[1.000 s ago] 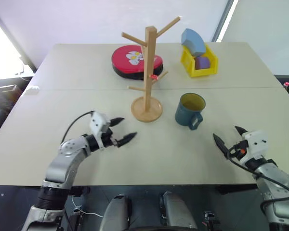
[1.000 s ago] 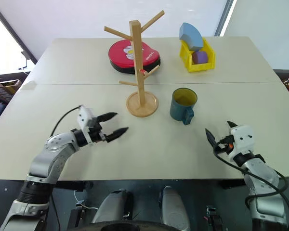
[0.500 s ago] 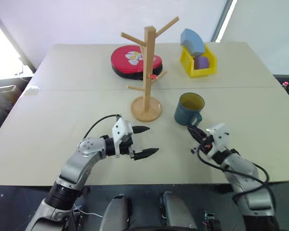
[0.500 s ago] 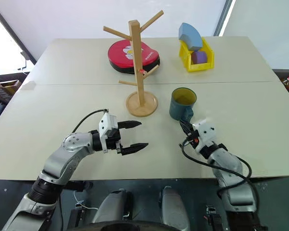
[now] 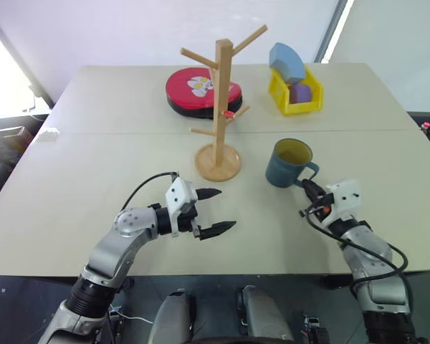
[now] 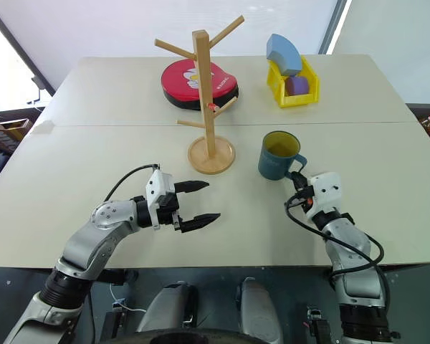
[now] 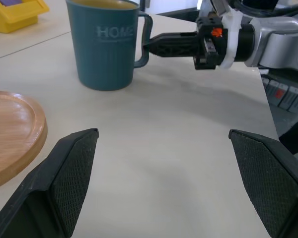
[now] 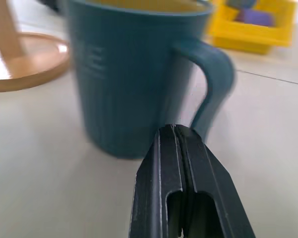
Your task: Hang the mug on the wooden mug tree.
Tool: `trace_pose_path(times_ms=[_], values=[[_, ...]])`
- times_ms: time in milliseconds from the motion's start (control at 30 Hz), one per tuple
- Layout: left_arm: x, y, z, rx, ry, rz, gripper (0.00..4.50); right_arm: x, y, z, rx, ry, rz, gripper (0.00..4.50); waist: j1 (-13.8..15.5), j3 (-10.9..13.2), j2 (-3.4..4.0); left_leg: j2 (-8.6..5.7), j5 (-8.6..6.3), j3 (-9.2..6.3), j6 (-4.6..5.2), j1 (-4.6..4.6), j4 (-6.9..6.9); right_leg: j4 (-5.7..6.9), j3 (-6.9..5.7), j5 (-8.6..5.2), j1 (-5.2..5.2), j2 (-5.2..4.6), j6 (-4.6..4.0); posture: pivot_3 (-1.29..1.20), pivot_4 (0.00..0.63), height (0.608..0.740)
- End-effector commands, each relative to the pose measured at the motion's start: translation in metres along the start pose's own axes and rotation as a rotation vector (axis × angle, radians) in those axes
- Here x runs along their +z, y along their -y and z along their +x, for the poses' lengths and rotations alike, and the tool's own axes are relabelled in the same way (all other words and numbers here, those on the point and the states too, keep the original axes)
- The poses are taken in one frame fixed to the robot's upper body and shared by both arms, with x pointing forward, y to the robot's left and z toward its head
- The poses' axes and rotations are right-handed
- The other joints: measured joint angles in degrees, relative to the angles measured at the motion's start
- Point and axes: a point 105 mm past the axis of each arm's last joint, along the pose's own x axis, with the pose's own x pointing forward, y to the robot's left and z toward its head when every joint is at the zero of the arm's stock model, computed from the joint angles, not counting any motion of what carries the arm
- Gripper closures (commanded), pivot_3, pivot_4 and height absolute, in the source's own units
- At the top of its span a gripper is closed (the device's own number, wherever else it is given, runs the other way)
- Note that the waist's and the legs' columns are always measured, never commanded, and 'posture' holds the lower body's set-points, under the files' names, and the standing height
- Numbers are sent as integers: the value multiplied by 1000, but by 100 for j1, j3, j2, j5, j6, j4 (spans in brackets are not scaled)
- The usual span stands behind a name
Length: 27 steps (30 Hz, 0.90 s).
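The dark blue-grey mug (image 5: 289,162) stands upright on the table, right of the wooden mug tree (image 5: 220,107), its handle (image 5: 312,170) turned to the right. My right gripper (image 5: 305,185) is shut with nothing between its fingers. In the left wrist view its tips (image 7: 150,46) reach into the handle's loop. In the right wrist view the shut fingertips (image 8: 174,133) point at the gap between handle and mug wall (image 8: 124,84). My left gripper (image 5: 215,210) hovers open in front of the tree's round base (image 5: 218,163), holding nothing.
On the beige table (image 5: 115,150), behind the tree, lies a red and black disc (image 5: 201,89). A yellow bin (image 5: 295,94) at the back right holds a purple block and a light-blue curved block (image 5: 287,61). The table's front edge runs just below both arms.
My right gripper shut and moved in to the mug's handle. The mug slid slightly right and its handle swung from front-right to right. My left gripper moved toward the centre, then stayed still.
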Motion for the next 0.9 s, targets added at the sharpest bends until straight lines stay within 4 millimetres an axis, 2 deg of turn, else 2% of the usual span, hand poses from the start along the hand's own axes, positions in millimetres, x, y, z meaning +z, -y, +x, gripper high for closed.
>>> trace_pose_path(times_ms=[33,200,300,367,900], values=[[10,3,2,-13,30,34,0,12,8,-2,-19,47,-22,4489,-1,0,0,1,0,0,0,0,0,0,0,0,0,2,0,0,150,735],[11,1,3,-7,36,35,0,4,0,-11,30,14,-7,4489,2,0,0,2,0,0,0,0,0,1,0,4,0,5,7,0,150,735],[12,1,2,-8,39,35,0,3,3,-11,-4,17,-16,3639,0,0,0,2,0,1,0,0,1,0,2,0,1,4,1,0,150,735],[13,2,2,-9,41,35,0,4,7,-8,-30,28,-11,2753,-11,0,0,2,0,1,0,2,2,1,4,0,1,5,0,0,150,735],[21,0,1,-9,67,41,0,-1,16,19,-86,54,49,2753,-7,0,0,4,0,1,0,4,3,4,7,4,1,16,7,0,150,735]])
